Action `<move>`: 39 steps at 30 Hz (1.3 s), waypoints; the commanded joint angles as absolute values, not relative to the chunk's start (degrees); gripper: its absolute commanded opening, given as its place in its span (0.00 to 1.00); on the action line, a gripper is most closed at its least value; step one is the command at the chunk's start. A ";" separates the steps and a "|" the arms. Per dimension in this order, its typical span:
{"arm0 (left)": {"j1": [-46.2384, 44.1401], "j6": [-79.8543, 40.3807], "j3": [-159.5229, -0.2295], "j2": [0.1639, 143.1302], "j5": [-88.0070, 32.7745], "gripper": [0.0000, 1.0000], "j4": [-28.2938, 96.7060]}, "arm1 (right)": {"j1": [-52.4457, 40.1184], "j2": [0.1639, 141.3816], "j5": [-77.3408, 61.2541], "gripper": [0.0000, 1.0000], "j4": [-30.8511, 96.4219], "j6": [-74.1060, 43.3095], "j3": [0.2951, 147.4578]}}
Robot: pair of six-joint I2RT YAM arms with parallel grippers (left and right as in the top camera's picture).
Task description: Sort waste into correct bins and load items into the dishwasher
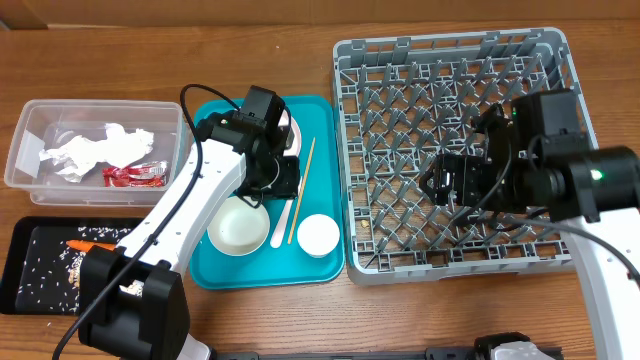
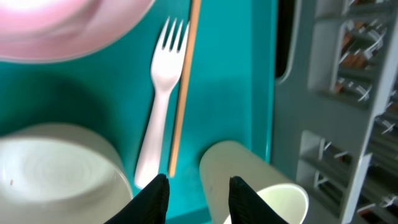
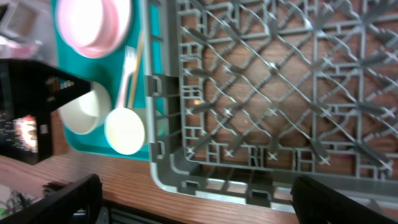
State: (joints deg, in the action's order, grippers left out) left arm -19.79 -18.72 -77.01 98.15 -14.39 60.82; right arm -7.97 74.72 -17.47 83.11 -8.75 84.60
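Since the clear rectangular plastic tub [image 1: 30, 150] at far left holds the crumpled white paper napkins [image 1: 85, 150] and red shiny snack wrapper [image 1: 135, 175], and the shallow black rectangular tray [image 1: 20, 290] below it holds the small orange carrot [image 1: 90, 245] and scattered rice scraps [image 1: 50, 270], waste sorting looks finished. Loading is not yet begun: on the teal serving tray [image 1: 325, 130] sit the pale pink round plate [image 2: 56, 25], white round bowl [image 1: 238, 228], white plastic fork [image 2: 158, 93], thin wooden chopstick [image 1: 302, 190] and small white cup [image 1: 318, 234], all clean-looking. The left gripper [image 2: 198, 196] hovers low over them, jaws narrowly parted and empty, beside the cup. Rightward, the large square grey plastic dish rack [image 1: 450, 45] stands empty, with the right gripper [image 1: 440, 183] spread wide over it, holding nothing.
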 commanded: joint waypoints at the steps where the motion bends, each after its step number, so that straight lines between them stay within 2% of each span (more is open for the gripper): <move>1: -20.32 -18.61 -76.97 97.41 -15.00 0.33 63.40 | -8.08 75.96 -15.44 1.00 83.53 -8.56 85.89; 9: -24.49 -18.63 -76.97 97.41 -14.92 0.29 67.20 | -8.08 76.64 -12.84 1.00 83.72 -8.58 85.84; 13: -27.35 -18.68 -76.97 97.41 -13.67 0.34 67.07 | -8.08 76.64 -12.64 1.00 83.79 -8.58 85.84; 17: -29.39 -20.32 -76.97 97.41 -9.72 0.35 67.31 | -8.08 76.64 -12.49 1.00 84.09 -8.56 85.84; 31: -32.01 -23.44 -72.25 97.41 -7.07 0.36 64.40 | -8.08 76.64 -12.40 1.00 84.40 -8.56 85.84; 37: -32.01 -25.41 -68.14 97.41 -7.07 0.25 60.47 | -8.08 76.64 -12.40 1.00 84.38 -8.56 85.84; 39: -32.01 -25.43 -68.01 97.41 -7.07 0.16 60.27 | -8.08 76.64 -12.40 1.00 84.38 -8.56 85.84</move>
